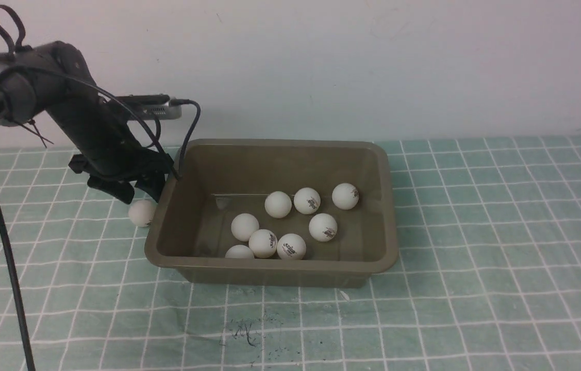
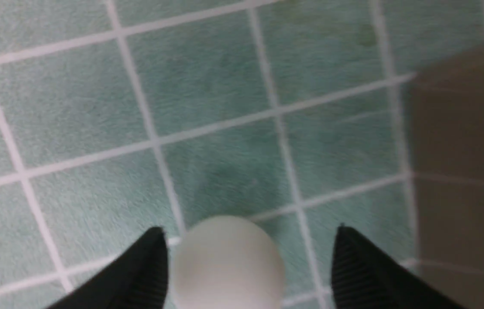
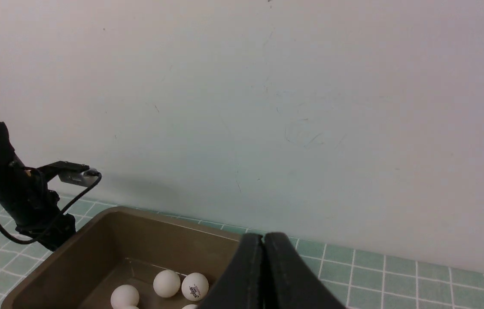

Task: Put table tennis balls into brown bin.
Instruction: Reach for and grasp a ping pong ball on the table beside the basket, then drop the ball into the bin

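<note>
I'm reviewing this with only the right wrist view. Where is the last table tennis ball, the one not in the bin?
Observer: The front view shows that ball on the grid-patterned tablecloth, just beside the brown bin's left side.
Operator: My view cuts off the bin. How many balls are inside?
Observer: Eight are visible there in the front view.
Operator: And the left hand, is it gripping that outside ball?
Observer: No. In the left wrist view the left hand is open, its fingers apart with the ball between them and a gap on the bin side.
</note>
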`<state>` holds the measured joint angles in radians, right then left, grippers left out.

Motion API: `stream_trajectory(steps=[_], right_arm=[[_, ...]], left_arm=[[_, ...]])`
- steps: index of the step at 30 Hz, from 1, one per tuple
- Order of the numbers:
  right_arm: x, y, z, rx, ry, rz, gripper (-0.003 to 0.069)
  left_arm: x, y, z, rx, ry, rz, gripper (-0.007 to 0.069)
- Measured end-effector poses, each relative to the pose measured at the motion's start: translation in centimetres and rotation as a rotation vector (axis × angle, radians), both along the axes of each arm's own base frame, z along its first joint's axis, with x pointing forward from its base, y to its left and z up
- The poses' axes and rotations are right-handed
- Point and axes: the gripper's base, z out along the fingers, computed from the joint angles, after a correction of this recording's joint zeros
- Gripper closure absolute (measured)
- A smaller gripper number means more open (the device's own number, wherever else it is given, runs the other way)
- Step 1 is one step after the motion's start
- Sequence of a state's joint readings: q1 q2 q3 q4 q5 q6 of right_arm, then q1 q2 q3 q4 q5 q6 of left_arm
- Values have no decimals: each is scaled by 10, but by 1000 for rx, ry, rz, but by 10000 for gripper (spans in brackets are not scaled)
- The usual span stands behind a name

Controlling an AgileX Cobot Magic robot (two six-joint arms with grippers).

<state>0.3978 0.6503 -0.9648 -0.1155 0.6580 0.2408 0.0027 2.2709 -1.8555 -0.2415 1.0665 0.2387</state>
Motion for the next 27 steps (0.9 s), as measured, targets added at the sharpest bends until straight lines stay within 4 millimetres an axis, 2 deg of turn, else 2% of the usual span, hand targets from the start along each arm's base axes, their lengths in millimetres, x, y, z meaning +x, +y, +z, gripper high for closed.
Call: stream_trajectory(steps=[3, 5, 7, 9, 12, 14, 16, 18, 21, 23, 25, 27], right_arm=[[-2, -1, 0, 2, 3, -1, 673], [-4, -2, 0, 3, 3, -1, 673], [-5, -2, 0, 3, 2, -1, 673], [-6, -3, 0, 5, -1, -2, 673], [-7, -3, -1, 0, 11, -3, 673], [-7, -4, -4, -12, 39, -8, 673], [-7, -5, -6, -30, 66, -16, 673], [-8, -5, -8, -38, 81, -20, 673], [-10, -6, -7, -37, 77, -20, 673], [-14, -8, -6, -29, 64, -21, 673], [-20, -11, -5, -16, 46, -24, 673], [-32, -16, -6, 20, 12, -31, 673]], left_arm=[[1, 2, -12, 22, 29, 26, 108], [0, 3, -16, 29, 49, 35, 169], [-1, 3, -14, 32, 61, 32, 289], [-3, 4, -6, 40, 67, 23, 274], [-5, 2, 30, 33, 17, 8, 272], [-11, -7, 67, -4, -55, -41, 272], [-20, -28, 98, -61, -128, -132, 272], [-30, -63, 121, -130, -199, -263, 272], [-35, -94, 120, -148, -214, -354, 272], [-34, -113, 108, -142, -203, -380, 272], [-32, -119, 96, -130, -179, -373, 263], [-29, -126, 81, -106, -143, -347, 190]])
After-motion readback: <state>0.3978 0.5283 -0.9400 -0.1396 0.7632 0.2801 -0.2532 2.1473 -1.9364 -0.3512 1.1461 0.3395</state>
